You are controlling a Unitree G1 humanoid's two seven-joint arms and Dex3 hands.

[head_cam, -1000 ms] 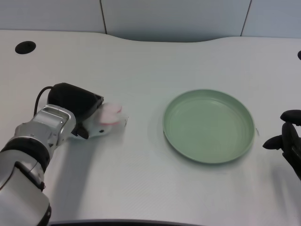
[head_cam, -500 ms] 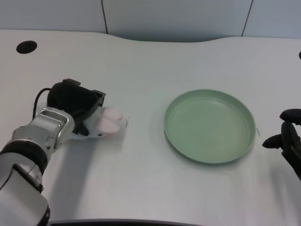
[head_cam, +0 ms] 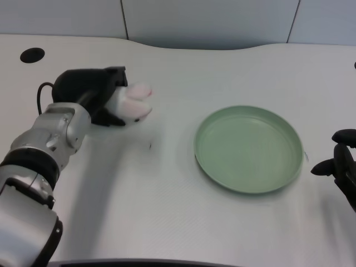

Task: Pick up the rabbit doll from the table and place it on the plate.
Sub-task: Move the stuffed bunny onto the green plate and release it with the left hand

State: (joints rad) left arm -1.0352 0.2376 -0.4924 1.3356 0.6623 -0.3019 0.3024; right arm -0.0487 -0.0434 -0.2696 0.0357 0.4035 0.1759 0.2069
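My left hand (head_cam: 95, 94) grips the rabbit doll (head_cam: 132, 104), a small white toy with pink ears that stick out to the right of the black fingers. Hand and doll hang above the table, left of the green plate (head_cam: 248, 148). The plate lies flat at centre right with nothing in it. Most of the doll's body is hidden inside the hand.
The white table (head_cam: 167, 211) has a dark round hole (head_cam: 31, 54) at its far left corner. My idle right hand (head_cam: 340, 167) sits at the right edge, just beyond the plate's rim. A grey wall panel runs behind the table.
The left hand has closed on the doll and lifted it off the table, moving up and slightly right. The plate and right hand have not moved.
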